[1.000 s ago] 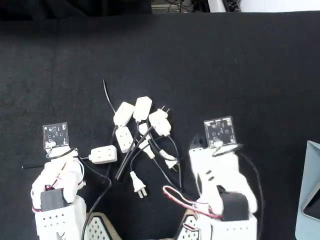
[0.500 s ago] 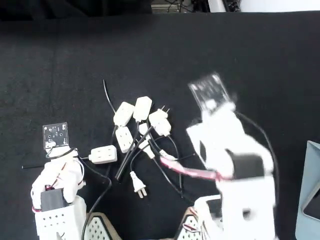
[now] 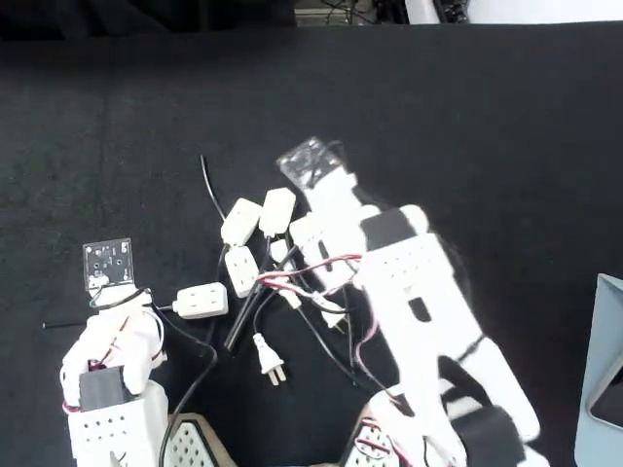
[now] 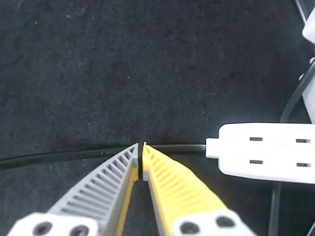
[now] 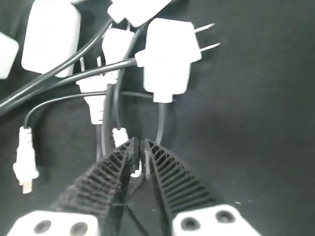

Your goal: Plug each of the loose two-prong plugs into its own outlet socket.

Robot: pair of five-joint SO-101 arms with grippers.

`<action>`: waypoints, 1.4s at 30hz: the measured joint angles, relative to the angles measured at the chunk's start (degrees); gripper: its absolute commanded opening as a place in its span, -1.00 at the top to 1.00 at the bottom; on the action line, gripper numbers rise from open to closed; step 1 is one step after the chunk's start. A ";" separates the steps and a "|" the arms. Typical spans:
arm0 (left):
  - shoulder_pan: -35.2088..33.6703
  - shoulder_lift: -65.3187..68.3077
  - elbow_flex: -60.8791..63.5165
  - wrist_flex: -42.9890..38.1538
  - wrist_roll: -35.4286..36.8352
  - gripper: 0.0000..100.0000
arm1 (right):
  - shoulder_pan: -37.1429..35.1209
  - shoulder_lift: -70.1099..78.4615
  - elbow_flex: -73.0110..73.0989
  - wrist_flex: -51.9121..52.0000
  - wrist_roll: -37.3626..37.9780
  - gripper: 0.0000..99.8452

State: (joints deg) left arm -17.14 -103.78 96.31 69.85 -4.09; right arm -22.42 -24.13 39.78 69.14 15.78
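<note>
A tangle of white plugs, outlet sockets and black cords lies mid-table. My right arm stretches over it. The right gripper is shut, with nothing held, and hovers just short of a white two-prong plug whose prongs point away. A smaller plug and an outlet block lie to the side. Another loose two-prong plug sits nearer the arm bases. My left arm rests at the near left. Its left gripper is shut over a black cord, beside a white outlet socket.
More white outlet blocks lie at the far side of the pile. A grey-blue bin stands at the right table edge. The black cloth beyond the pile is bare.
The right arm has shifted a little leftward from just right of the pile, and turned, and now sits over the plug pile. The left arm and the plugs have stayed put.
</note>
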 measured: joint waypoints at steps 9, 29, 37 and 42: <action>0.00 0.00 0.00 0.00 0.00 0.94 | -5.27 6.59 2.81 -2.11 -0.53 0.77; 0.00 0.00 0.00 0.00 0.00 0.94 | -5.27 20.31 2.81 -6.42 -0.53 0.77; 0.00 0.00 0.00 0.00 0.00 0.94 | -2.64 20.48 3.25 -6.51 0.53 0.98; 0.00 0.00 0.00 0.00 0.00 0.94 | -2.11 20.48 4.13 -6.24 3.87 0.98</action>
State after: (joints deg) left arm -17.14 -103.78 96.31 69.85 -4.09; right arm -24.53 -3.65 43.91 62.90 19.65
